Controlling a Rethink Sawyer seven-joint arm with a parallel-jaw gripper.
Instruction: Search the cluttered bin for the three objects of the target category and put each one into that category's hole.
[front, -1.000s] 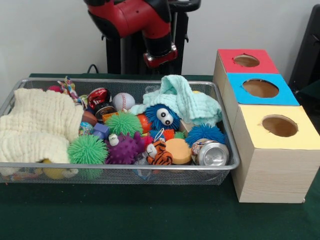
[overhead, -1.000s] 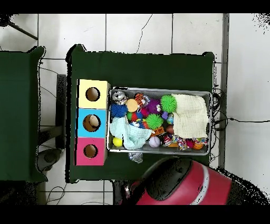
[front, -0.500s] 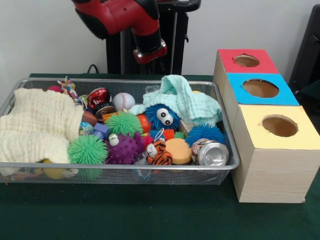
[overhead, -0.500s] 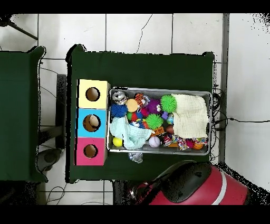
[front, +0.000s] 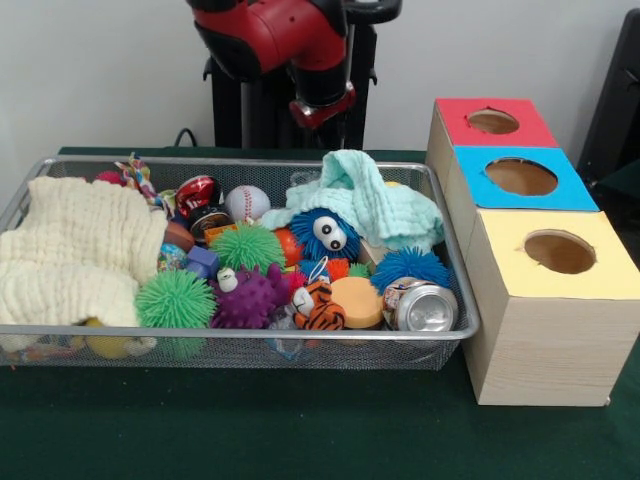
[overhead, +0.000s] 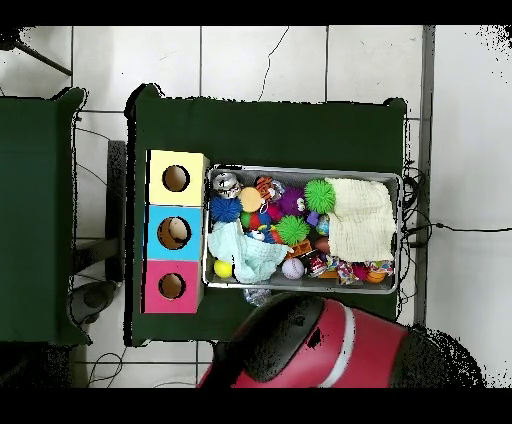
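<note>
We see the red and black arm (front: 275, 35) raised behind the silver wire-mesh bin (front: 440, 345), its wrist end hanging above the far rim, and we cannot tell how the gripper is set, since no tips show clearly in either view; in the overhead view only the arm's bulky red shell (overhead: 320, 345) appears at the bottom edge. We judge that it hangs high so that the whole bin lies open to the search. The bin sits on the dark green table (front: 300, 430) just beside a wooden box with three round holes, its tops painted red (front: 492, 122), blue (front: 521, 177) and yellow (front: 560, 252), close enough that a carried item has only a short way to travel. Inside, the toys lie heaped: a blue fuzzy ball with googly eyes (front: 325, 234), a green spiky ball (front: 247, 246), a second green spiky ball (front: 176, 298), a purple spiky ball (front: 248, 297), a white baseball (front: 246, 203), a small striped tiger toy (front: 318, 307), an orange foam disc (front: 358, 301) and a crushed metal can (front: 420, 306) lying on its side by the box end. A cream knitted cloth (front: 75, 250) and a mint green cloth (front: 370, 200) drape over the pile, probably to hide things beneath. Nothing is held, so the target items are presumably in the bin, and which category is wanted we cannot say.
</note>
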